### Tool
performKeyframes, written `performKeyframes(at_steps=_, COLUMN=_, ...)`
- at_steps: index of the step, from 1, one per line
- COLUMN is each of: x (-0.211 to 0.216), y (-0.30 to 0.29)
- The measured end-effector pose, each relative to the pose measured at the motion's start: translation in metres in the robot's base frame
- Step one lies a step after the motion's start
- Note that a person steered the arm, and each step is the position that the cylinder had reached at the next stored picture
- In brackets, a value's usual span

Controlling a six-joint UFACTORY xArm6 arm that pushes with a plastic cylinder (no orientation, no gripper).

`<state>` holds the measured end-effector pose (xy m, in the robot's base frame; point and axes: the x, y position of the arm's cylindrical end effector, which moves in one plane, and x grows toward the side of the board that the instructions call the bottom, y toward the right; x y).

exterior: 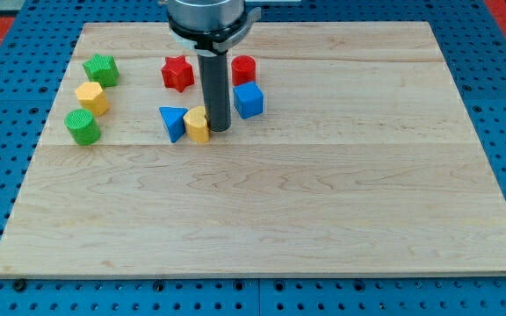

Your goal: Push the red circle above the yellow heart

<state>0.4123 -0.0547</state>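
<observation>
The red circle point(243, 68) lies near the view's top, right of the rod. The yellow heart point(198, 125) sits below and to the left of it, touching a blue triangle point(173, 121) on its left. My tip point(218, 130) rests on the board right beside the yellow heart's right edge, below and left of the red circle. The rod stands between the red star point(178, 73) and the red circle.
A blue cube point(248, 100) sits just below the red circle, right of the rod. A green star point(101, 69), a yellow hexagon point(91, 97) and a green cylinder point(83, 126) stand at the view's left. The wooden board point(323, 202) lies on a blue pegged surface.
</observation>
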Motion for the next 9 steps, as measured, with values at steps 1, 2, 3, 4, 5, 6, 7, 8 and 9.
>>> performKeyframes(at_steps=1, x=0.000, y=-0.010)
performKeyframes(at_steps=2, x=0.000, y=-0.013)
performKeyframes(at_steps=3, x=0.000, y=-0.013)
performKeyframes(at_steps=4, x=0.005, y=0.034)
performKeyframes(at_steps=5, x=-0.021, y=0.092)
performKeyframes(at_steps=6, x=-0.067, y=0.141)
performKeyframes(at_steps=7, x=-0.123, y=0.118)
performKeyframes(at_steps=8, x=-0.132, y=0.082)
performKeyframes(at_steps=9, x=-0.121, y=0.070)
